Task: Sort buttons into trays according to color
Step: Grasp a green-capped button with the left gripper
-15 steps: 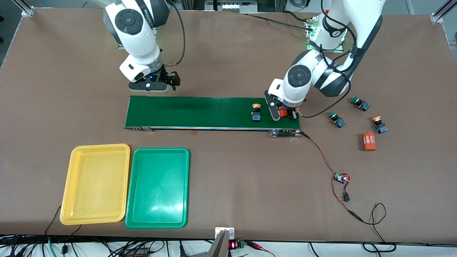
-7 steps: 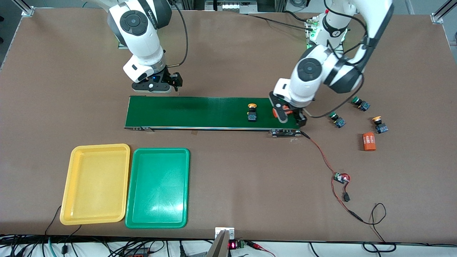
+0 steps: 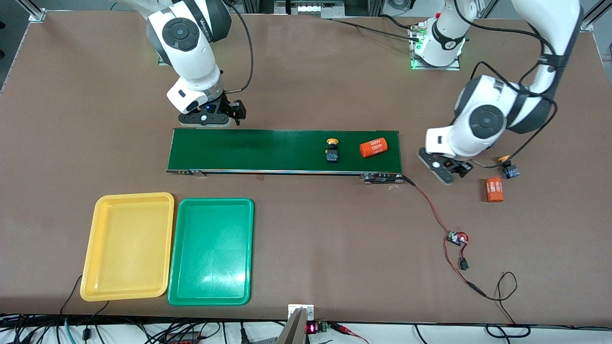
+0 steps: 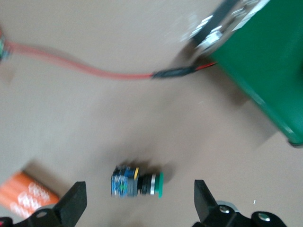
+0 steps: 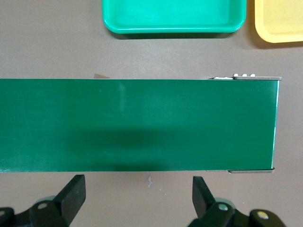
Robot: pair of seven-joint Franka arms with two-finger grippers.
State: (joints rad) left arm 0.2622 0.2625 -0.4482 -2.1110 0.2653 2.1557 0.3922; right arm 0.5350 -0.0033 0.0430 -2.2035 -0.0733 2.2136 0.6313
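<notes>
**While poised above the desk: two claws wide open, three buttons in sight**

Where the belt (image 3: 248, 150) ends toward the left arm's side, hanging over the bare desk (image 3: 306, 229): left claw (image 4: 137, 207), fingers spread wide, gripping nothing. Directly beneath it, lying on its side on the desk: one green button (image 4: 137, 182). Hidden under the arm in the front view.

Counted among yellow-capped buttons: two. One yellow button (image 3: 331, 150) lying on the belt, just beside an orange cylinder (image 3: 373, 147) lying there. A second yellow button (image 3: 508, 167) on the desk toward the left arm's end, partly covered by the arm. Just nearer the front camera than it: a second orange cylinder (image 3: 495, 189), also on the desk. Cylinders in total: two.

Trays: two, side by side, nearer the front camera than the belt. Yellow tray (image 3: 127, 239) toward the right arm's end, green tray (image 3: 210, 248) right beside it.

Over the desk at the belt's edge toward the right arm's base: right claw (image 5: 137, 196), likewise opened wide and holding nothing.

Trailing from the belt's end across the desk: one red cable (image 3: 430, 205).
</notes>
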